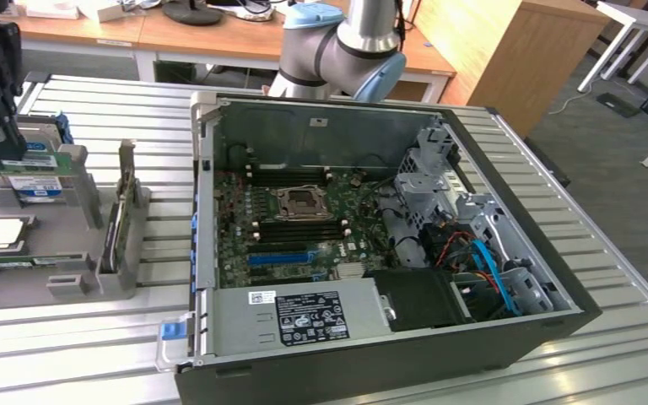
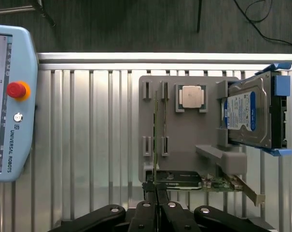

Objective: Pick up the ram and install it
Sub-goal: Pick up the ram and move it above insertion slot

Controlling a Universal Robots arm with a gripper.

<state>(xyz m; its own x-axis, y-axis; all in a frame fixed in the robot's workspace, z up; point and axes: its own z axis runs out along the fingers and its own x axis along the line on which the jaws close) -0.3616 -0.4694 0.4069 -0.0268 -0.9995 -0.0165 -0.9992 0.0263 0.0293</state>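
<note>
I've got my gripper (image 2: 156,192) pinched narrow on the ram (image 2: 156,126), edge-on along the grey holder (image 2: 189,145) slots, beside its silver processor (image 2: 190,96).

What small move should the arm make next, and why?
Probably carry the ram sideways toward the open computer case, on the exterior view's right. The gripper is shut on it above the gray holder, and the motherboard inside the case lies uncovered.

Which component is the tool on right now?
The ram, the thin green stick seen edge-on, pinched in the tool; hard drive and processor sit apart.
</note>
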